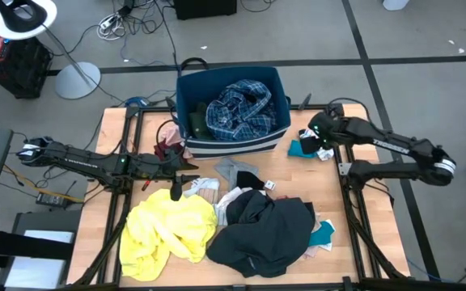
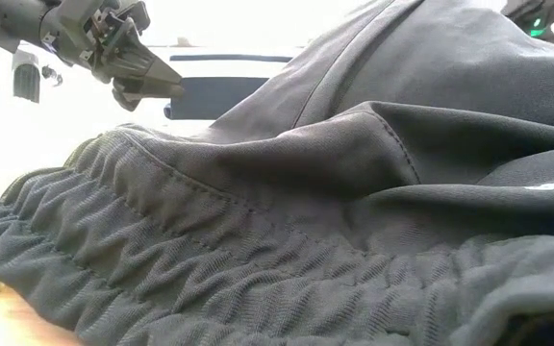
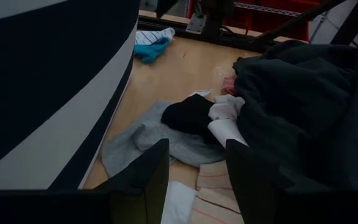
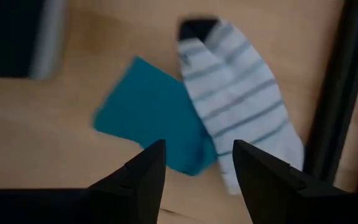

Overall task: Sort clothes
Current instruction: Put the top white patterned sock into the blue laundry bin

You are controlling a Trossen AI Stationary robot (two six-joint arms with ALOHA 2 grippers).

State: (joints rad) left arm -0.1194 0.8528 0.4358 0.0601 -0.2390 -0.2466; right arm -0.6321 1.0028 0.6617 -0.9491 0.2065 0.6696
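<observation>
While above teal cloth (image 4: 148,121) & striped sock (image 4: 241,106), right hand (image 4: 194,165) open, empty, left hand (image 3: 194,171) open, empty.

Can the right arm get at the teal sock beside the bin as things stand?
Probably yes. The right gripper hangs right above the teal sock, jaws open, nothing between them. A striped sock overlaps one edge, so it may get caught too.
</observation>
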